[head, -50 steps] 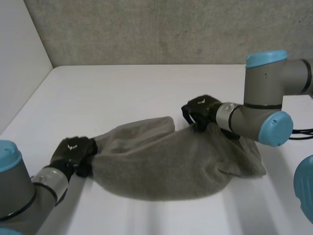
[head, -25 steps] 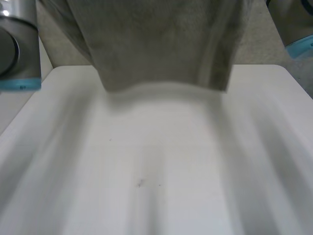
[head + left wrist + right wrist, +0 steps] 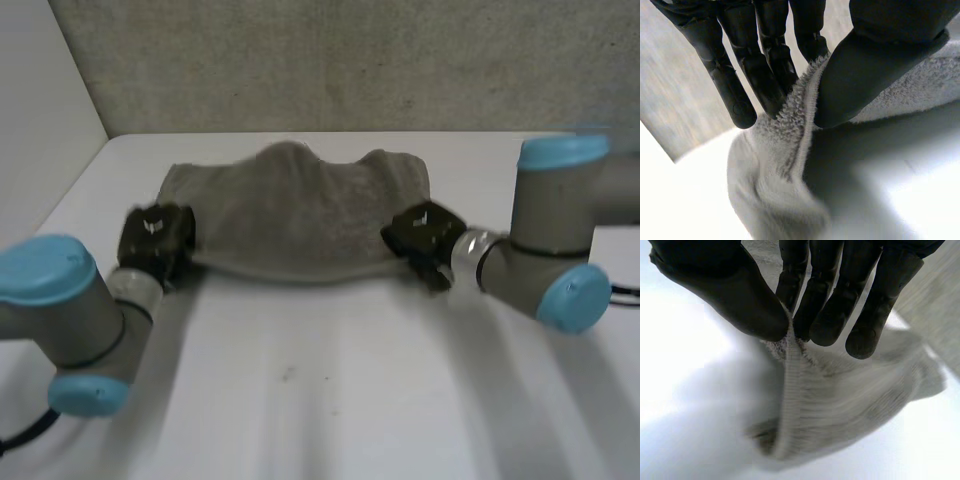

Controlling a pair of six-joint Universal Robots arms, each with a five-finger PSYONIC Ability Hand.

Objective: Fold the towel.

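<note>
The towel [image 3: 300, 215] stretched between both hands over the far half of the white table [image 3: 330, 380], toward twelve o'clock, its far edge humped and wavy. The left hand [image 3: 155, 238] had the nine o'clock end pinched, thumb pressing the hem against its fingers [image 3: 765, 75]. The right hand [image 3: 420, 232] clamped the three o'clock end the same way, thumb and fingertips closed on the edge. The risk, I'd say, was that both pinches sat right at the hem, so a sharp pull could strip the cloth from one hand and leave it skewed. That bunched far edge could also fold unevenly if carried over as it lay. The table looked smooth and bare around the cloth. A rough grey wall [image 3: 350, 60] ran behind at twelve o'clock, with a pale panel [image 3: 40, 120] at nine.
</note>
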